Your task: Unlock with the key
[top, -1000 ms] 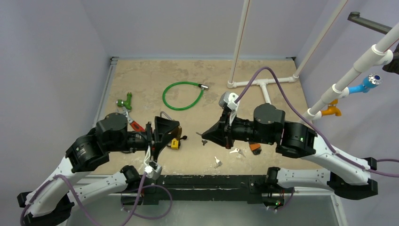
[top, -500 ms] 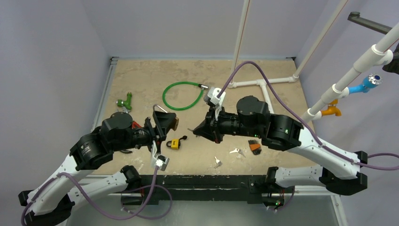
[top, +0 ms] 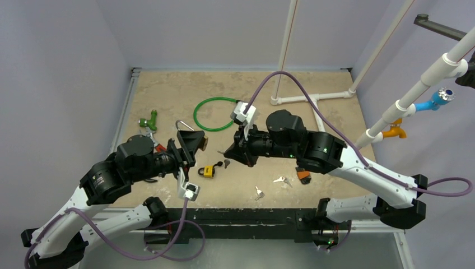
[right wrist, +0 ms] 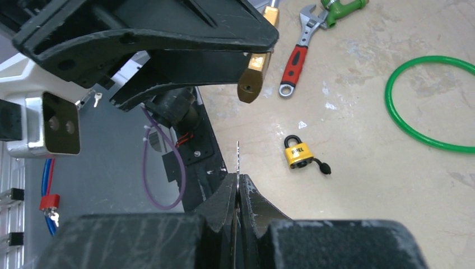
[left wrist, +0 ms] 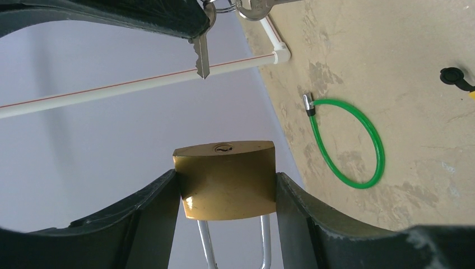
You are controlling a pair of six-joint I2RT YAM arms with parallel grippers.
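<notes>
My left gripper [top: 192, 145] is shut on a brass padlock [left wrist: 227, 182] and holds it above the table, keyhole end towards the right arm, steel shackle back between the fingers. The padlock also shows in the right wrist view [right wrist: 252, 75] and the top view [top: 204, 143]. My right gripper [top: 228, 152] is shut on a silver key [right wrist: 237, 159], blade sticking out past the fingertips [right wrist: 246, 188]. In the left wrist view the key [left wrist: 200, 56] hangs above the padlock, a clear gap from the keyhole.
A yellow padlock [top: 209, 171] lies below the grippers. A green cable loop [top: 215, 115] lies farther back. A red-handled wrench [right wrist: 297, 56] and a green nozzle [top: 148, 120] are at the left. Loose keys [top: 283, 180], an orange item [top: 303, 175] and a white pipe frame [top: 311, 101] are at the right.
My right arm has moved left and away from the table's near edge with the key, closing on the padlock. My left gripper has turned the padlock towards it.
</notes>
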